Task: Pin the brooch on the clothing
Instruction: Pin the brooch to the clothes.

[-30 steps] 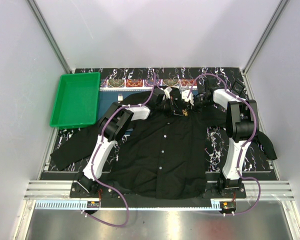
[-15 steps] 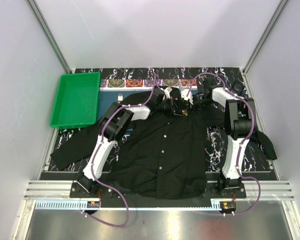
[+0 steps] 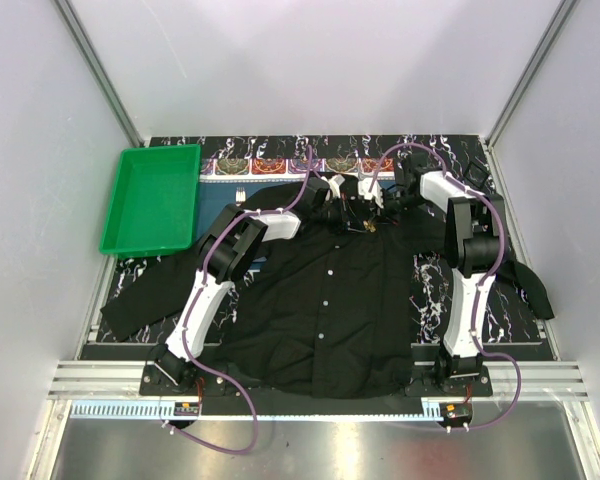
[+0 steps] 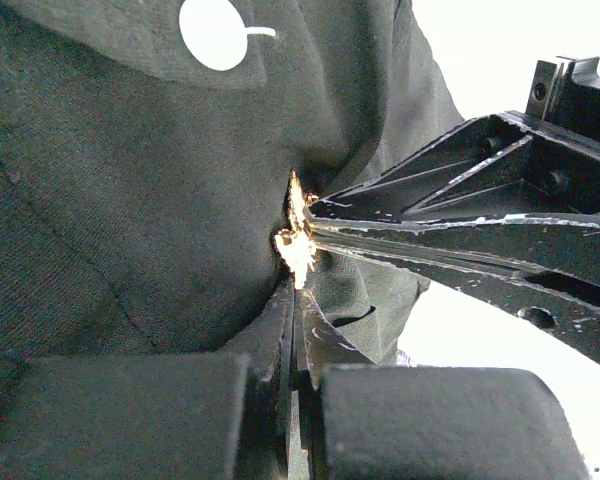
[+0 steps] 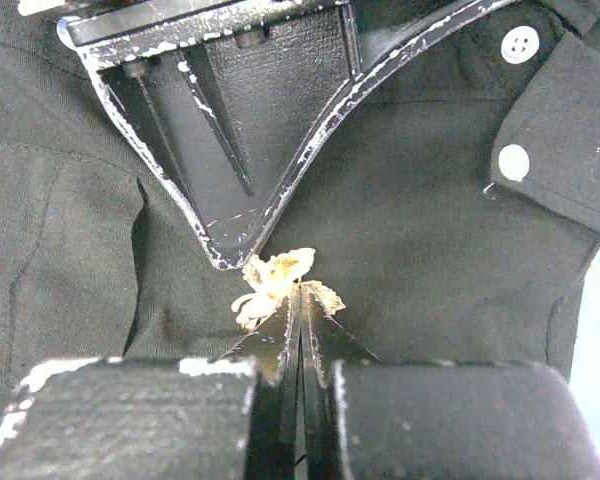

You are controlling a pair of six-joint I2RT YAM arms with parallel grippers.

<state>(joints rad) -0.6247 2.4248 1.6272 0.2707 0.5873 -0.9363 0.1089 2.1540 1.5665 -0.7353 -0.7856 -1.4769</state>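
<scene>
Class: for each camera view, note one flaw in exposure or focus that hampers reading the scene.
Top external: even light, but the black shirt hides most folds and the brooch is a speck. Left wrist: brooch blown out, background at right washed white. Right wrist: near part of the right gripper blurred, fabric sharp.

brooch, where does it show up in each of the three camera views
Top external: the brooch is a gold speck at upper centre, just below the collar of the black shirt.
Left wrist: centre of the frame, at the tip of the left gripper.
Right wrist: just below centre, at the tip of the right gripper.
Shared landmark: both grippers' tips converge on it, over black fabric.
</scene>
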